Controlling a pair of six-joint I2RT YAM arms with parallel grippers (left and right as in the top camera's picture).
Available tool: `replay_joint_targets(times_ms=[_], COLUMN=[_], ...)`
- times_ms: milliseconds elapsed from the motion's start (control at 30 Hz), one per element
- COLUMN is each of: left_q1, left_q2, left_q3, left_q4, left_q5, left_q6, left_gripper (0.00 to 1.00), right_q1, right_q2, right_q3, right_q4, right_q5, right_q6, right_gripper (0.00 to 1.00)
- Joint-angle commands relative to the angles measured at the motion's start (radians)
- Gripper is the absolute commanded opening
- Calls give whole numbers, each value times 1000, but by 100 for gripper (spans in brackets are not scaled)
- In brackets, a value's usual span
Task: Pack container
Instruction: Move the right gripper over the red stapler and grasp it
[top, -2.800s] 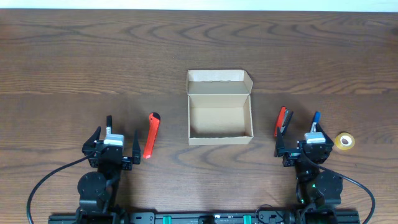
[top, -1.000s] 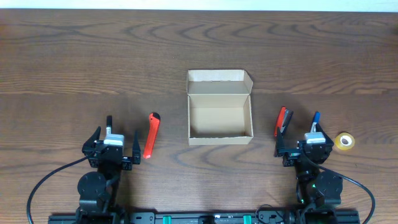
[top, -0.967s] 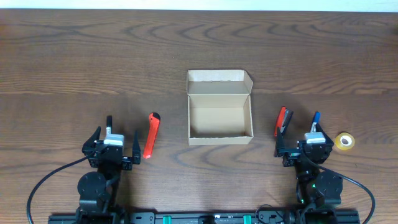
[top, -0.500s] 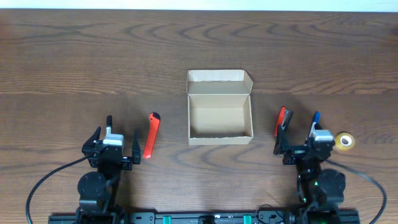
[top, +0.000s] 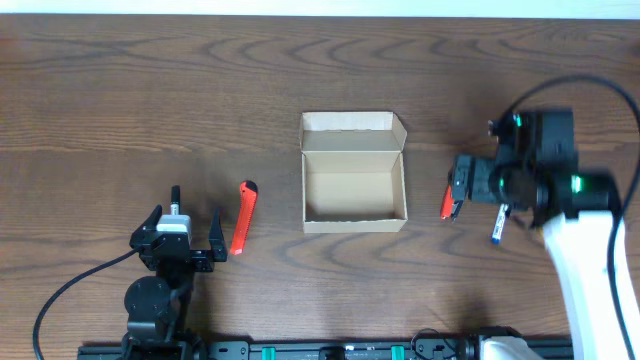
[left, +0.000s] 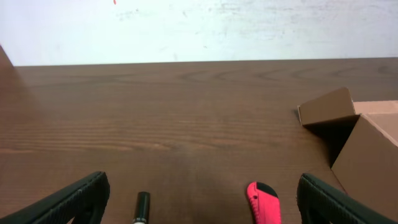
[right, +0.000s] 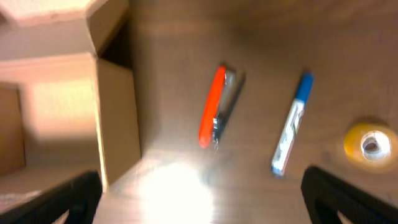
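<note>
Tan cardboard container (top: 354, 190) sits mid-table on dark wood table (top: 150, 90). It is open, w/ flap lid (top: 353, 133) folded back on its far side and its floor in plain view.

Left of container, near but not touching: red utility knife (top: 244, 217), lying roughly parallel to the container's left wall. Further left of container: black marker (top: 175, 193). L gripper (top: 185, 225) is on the near side, left of the container. Its fingers are spread wide w/ nothing btwn them, i.e. released. In the left wrist view the knife tip and marker end show ahead, btwn the two fingers.

Right of container, apart from its wall: orange-and-grey hand tool (right: 211, 106), then blue marker (right: 292, 124), then yellow tape roll (right: 370, 144) furthest from container. R gripper (right: 199, 202) hangs above the table right of container, partly covering the orange tool in the overhead view. Its fingers are wide apart, gripping nothing. The right wrist view is blurred.
</note>
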Motion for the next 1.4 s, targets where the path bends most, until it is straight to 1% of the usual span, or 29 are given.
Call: replay_joint_targets(times_ms=[0, 67, 167, 333, 500, 667, 800, 900, 1233, 1367], left_q1=[4, 4, 4, 4, 4, 4, 4, 4, 4, 4], left_q2=[-5, -5, -5, -5, -5, -5, -5, -5, -5, -5], left_q3=[-31, -31, -31, -31, -31, -31, -31, -31, -31, -31], left_q4=[-8, -8, -8, -8, -8, -8, -8, -8, -8, -8], left_q5=[-14, -14, -14, -14, -14, -13, -11, -11, -11, -11], left_q6=[-23, -23, -23, -23, -23, -56, -59, -59, -59, -59], left_gripper=[95, 95, 95, 95, 95, 95, 95, 95, 95, 95], right_q1=[-6, -7, -24, -71, -80, -80, -80, -80, -79, -52], right_q2=[132, 183, 241, 327, 401, 466, 523, 570, 677, 676], right_q3=[129, 135, 132, 131, 121, 114, 108, 101, 94, 27], right_q4=[-104, -139, -146, -125, -58, 19, 52, 92, 134, 183], right_q5=[2, 3, 3, 16, 33, 34, 63, 63, 66, 64], right_q6=[8, 8, 78, 205, 286, 301, 346, 343, 321, 321], right_gripper=[99, 99, 99, 99, 99, 99, 99, 99, 99, 99])
